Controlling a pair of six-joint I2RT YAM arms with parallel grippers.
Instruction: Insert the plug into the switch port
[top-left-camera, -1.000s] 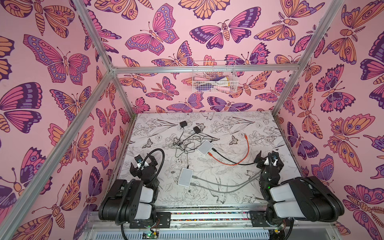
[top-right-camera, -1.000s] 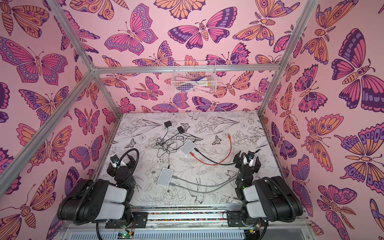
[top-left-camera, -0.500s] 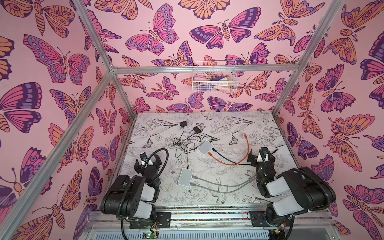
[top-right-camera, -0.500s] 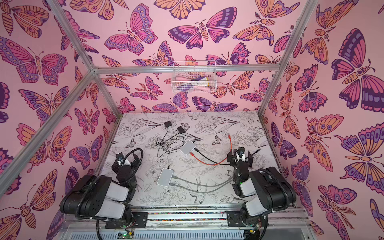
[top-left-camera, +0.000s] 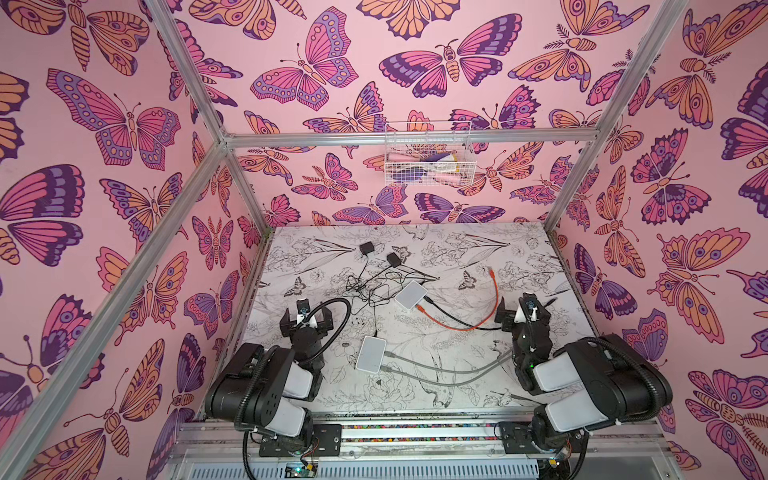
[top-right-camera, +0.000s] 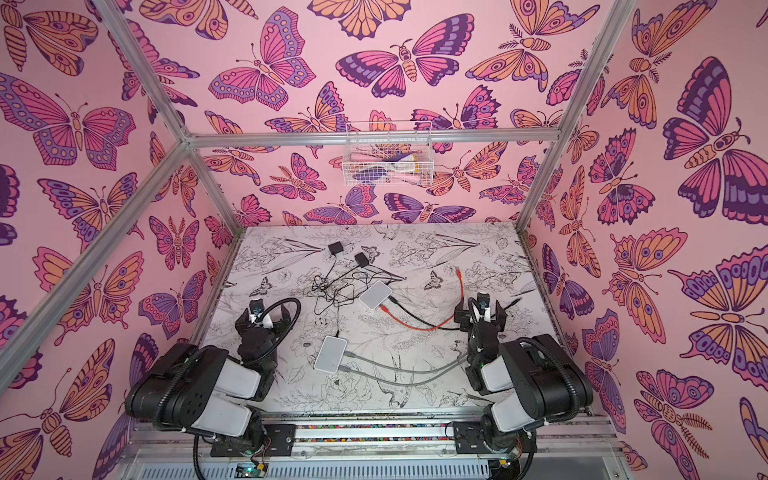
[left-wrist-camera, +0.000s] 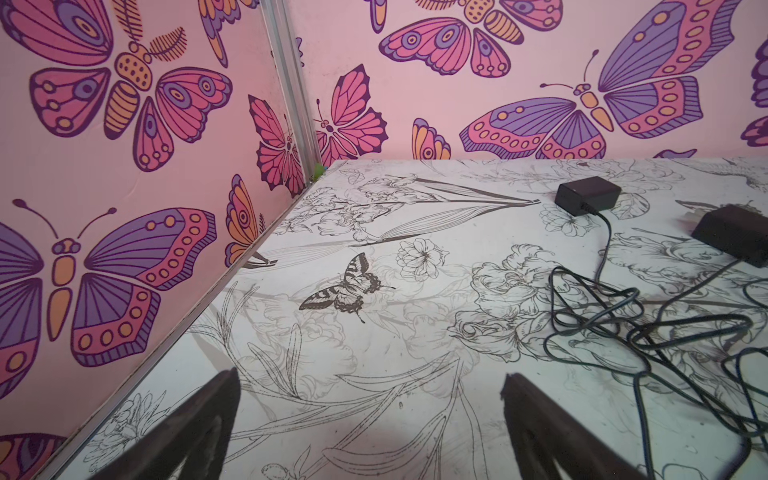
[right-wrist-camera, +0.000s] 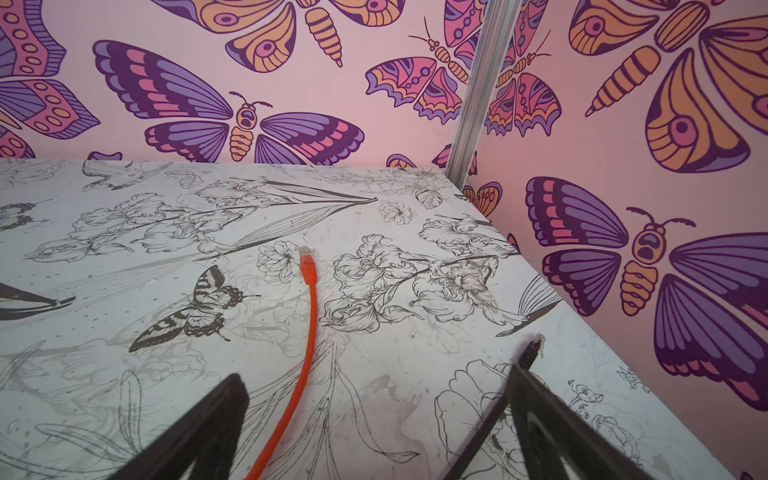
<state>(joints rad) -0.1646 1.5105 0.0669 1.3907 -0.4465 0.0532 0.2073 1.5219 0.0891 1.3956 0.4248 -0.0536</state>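
Right tool (right-wrist-camera: 374, 374) has advanced over the limp orange cable (right-wrist-camera: 311, 332), spread like left tool (left-wrist-camera: 369, 374); best gripped at its rigid plug (right-wrist-camera: 307, 266).

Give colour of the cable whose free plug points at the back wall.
Orange cable; clearest in right wrist view.

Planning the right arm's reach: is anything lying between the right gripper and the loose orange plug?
Nothing visible. The orange plug lies on the table ahead of the open right gripper; its own cable and the black one run back between the jaws.
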